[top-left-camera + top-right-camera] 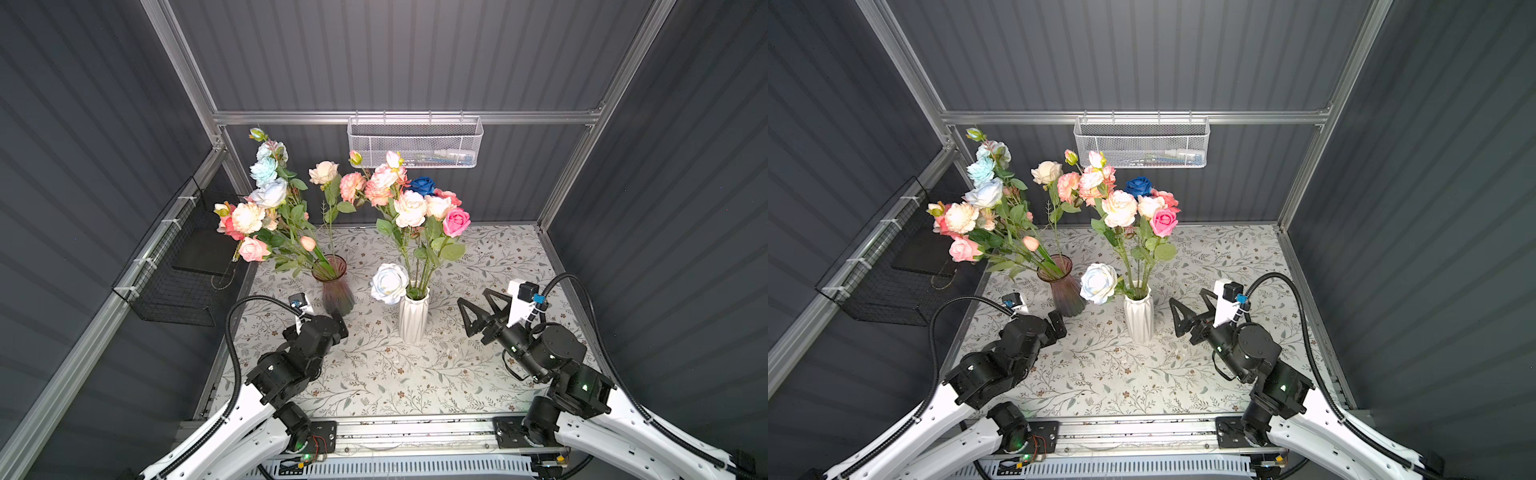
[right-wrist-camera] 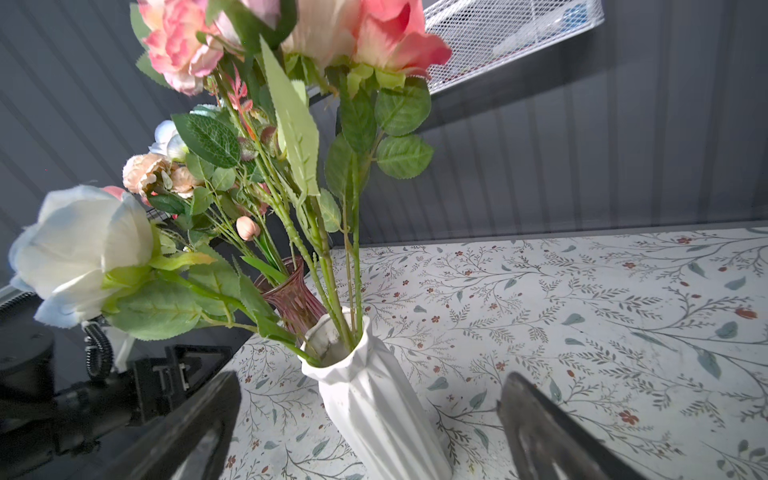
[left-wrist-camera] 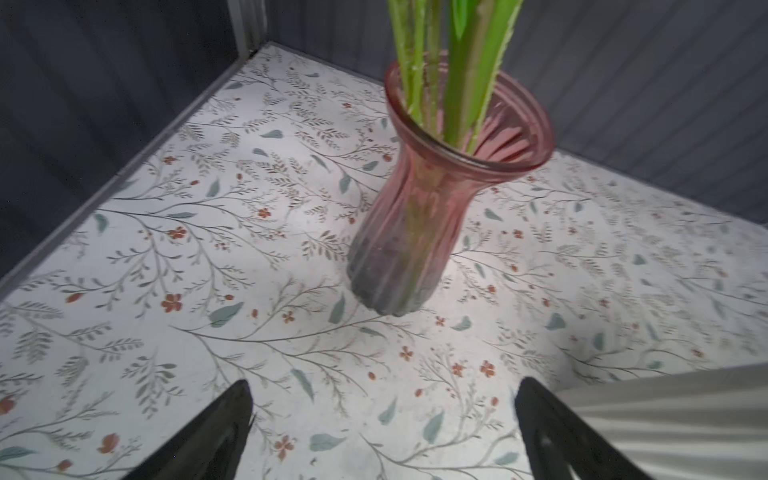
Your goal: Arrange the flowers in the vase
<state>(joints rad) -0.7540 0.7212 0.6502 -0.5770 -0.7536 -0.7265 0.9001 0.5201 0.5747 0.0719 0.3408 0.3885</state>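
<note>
Quick rundown, pics are pretty clear.

Left gripper (image 3: 384, 384): fingers (image 3: 216, 436) are spread wide, w/ nothing btwn them but bare table (image 3: 208, 249). It has hold of nothing. The pink vase (image 3: 415, 216) stands upright straight ahead of the fingertips, near but w/ a gap, and green stems stick out of its mouth.

Right gripper (image 2: 372, 378): fingers (image 2: 548, 436) are also wide apart and empty. The white vase (image 2: 374, 395) is upright just ahead of them, roughly in line w/ the gap. In both top views there's a strip of table btwn the fingertips and the vase, so no contact afaict. That same vase sits btwn the two grippers.

Flowers (image 1: 409, 208) are in two bunches:
- One bunch is in the pink vase and leans away from the left fingers, toward the black wire basket (image 1: 174, 282) on the side wall.
- The other bunch is in the white vase and stands straighter. It's pinks and creams, plus a dark blue rose (image 1: 422, 185) on the far side from the right fingers.
- A pale blue-white rose (image 1: 389, 283) droops low. Its head hangs beside the white vase's rim, on the side away from the right fingers, btwn the two vases. In the right wrist view its stem runs into the white vase's mouth.

A white mesh basket (image 1: 415, 141) hangs on the back wall, well beyond both sets of fingers.
</note>
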